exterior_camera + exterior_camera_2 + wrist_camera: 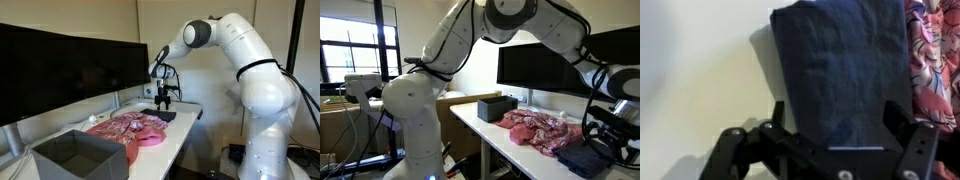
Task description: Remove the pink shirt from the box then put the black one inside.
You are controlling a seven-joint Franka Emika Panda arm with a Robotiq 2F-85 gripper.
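The pink shirt (133, 128) (545, 132) lies crumpled on the white table, outside the box. The dark grey open-top box (75, 155) (497, 108) stands at one end of the table, its inside visible in the first exterior view. The black shirt (162, 115) (588, 158) (840, 60) lies folded flat at the other end, beside the pink shirt (935, 55). My gripper (163, 98) (610, 125) (838, 125) hovers straight above the black shirt, open. Its two fingers stand on either side of the fabric's width with nothing between them.
Large dark monitors (70, 65) (545, 60) stand along the back of the table (190, 125). A bare strip of white tabletop (700, 70) shows beside the black shirt. The table's edge runs close to the shirts.
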